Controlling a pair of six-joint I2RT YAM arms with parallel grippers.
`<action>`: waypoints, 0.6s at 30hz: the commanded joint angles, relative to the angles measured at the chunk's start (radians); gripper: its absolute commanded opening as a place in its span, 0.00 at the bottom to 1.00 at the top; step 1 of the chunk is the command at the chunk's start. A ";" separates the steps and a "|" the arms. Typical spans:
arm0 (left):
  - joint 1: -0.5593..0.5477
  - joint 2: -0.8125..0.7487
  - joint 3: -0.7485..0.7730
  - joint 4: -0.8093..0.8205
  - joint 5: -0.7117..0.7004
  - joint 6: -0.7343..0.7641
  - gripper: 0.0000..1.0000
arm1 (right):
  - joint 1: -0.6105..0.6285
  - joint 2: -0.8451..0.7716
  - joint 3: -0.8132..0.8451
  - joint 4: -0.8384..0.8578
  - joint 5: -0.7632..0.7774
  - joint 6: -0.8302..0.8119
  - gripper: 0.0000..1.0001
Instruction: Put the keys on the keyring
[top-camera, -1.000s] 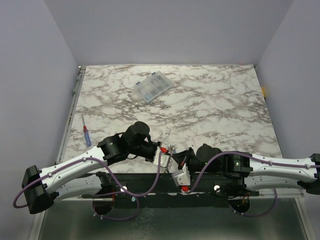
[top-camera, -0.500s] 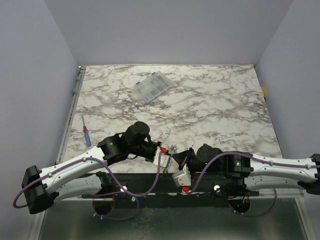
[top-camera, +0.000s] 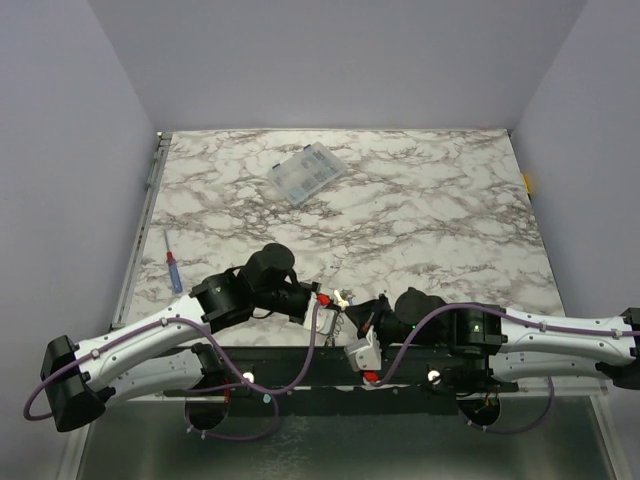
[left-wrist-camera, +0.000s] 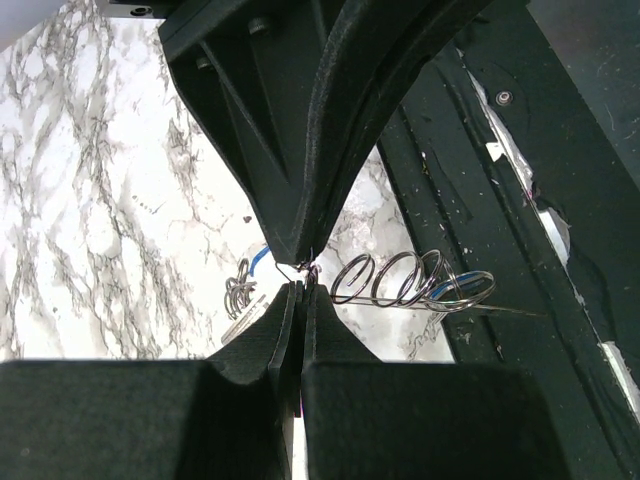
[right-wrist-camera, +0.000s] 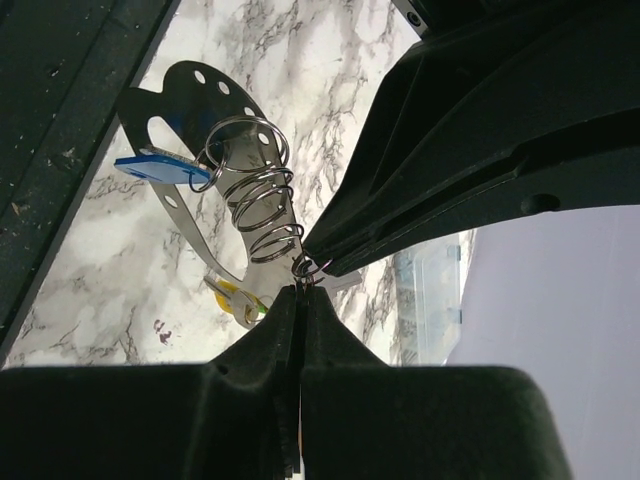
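Status: partly done, by my reading. The left gripper (left-wrist-camera: 300, 283) and right gripper (right-wrist-camera: 300, 287) are both clamped shut. Each pinches a thin turn of the stretched silver wire coil (right-wrist-camera: 255, 205) over the near edge of the grey-veined white marble table (top-camera: 420, 220). The pale grey-white oval keyring (right-wrist-camera: 213, 85) hangs just behind the coil. The blue-headed key (right-wrist-camera: 152, 168) sits on a wire turn. The yellow-headed key (right-wrist-camera: 235, 297) lies lower, beside the keyring; I cannot tell whether it is attached. I judge the other keys are not yet threaded.

Far-centre box (top-camera: 307, 174), left-edge screwdriver (top-camera: 173, 271)
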 joint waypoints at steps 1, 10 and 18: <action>0.013 -0.030 -0.007 0.060 0.023 -0.006 0.00 | 0.010 -0.013 -0.016 0.001 0.016 0.025 0.05; 0.016 -0.039 -0.010 0.068 0.023 -0.011 0.00 | 0.010 -0.013 -0.017 0.006 0.017 0.033 0.24; 0.018 -0.042 -0.012 0.072 0.023 -0.011 0.00 | 0.010 -0.018 -0.016 0.008 0.018 0.041 0.34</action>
